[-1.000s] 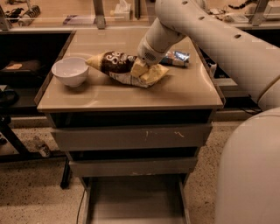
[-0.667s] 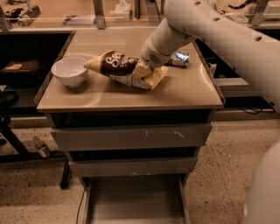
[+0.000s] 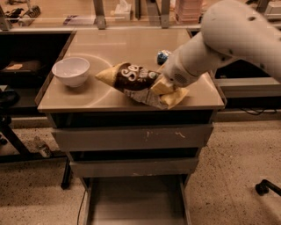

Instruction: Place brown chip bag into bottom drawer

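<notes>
My gripper (image 3: pixel 166 88) is closed on the crumpled right end of the brown chip bag (image 3: pixel 133 79), at the tabletop's (image 3: pixel 109 48) front right. The bag's long axis runs left to right, with its free cream tip pointing toward the white bowl (image 3: pixel 70 71).

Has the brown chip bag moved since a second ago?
Yes. The brown chip bag has shifted away from the white bowl, toward the front edge of the table; the gripper is at its end farthest from the bowl.

Speckled floor (image 3: pixel 237 167); beige tabletop (image 3: pixel 127 46); dark shelving (image 3: pixel 26 52) left; possibly workbench (image 3: pixel 52 12) behind.
</notes>
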